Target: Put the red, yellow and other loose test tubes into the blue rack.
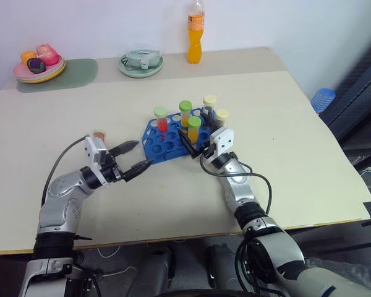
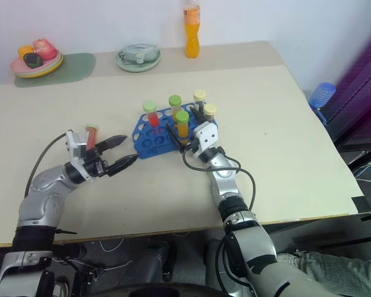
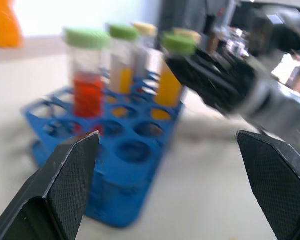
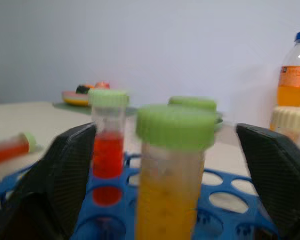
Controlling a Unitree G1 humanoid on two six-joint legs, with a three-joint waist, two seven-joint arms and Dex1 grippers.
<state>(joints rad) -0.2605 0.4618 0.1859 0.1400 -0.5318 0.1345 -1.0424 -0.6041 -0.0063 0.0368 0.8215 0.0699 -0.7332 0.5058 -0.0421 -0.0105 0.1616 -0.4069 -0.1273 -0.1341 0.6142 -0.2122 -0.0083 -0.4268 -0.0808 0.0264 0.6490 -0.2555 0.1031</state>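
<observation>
Right gripper (image 1: pixel 187 138): jaws spread wide, gripping nothing, the green-capped clear plastic tube of yellow liquid (image 4: pixel 172 170) upright between them in the blue plastic rack (image 1: pixel 156 147) | Left gripper (image 1: pixel 136 156): jaws wide apart, empty, rack just ahead | loose red-liquid tube (image 2: pixel 91 135) lying behind the left gripper.

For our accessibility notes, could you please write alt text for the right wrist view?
A green-capped tube of yellow liquid stands in the blue rack between the open right gripper fingers, with a red-filled tube behind.
</observation>
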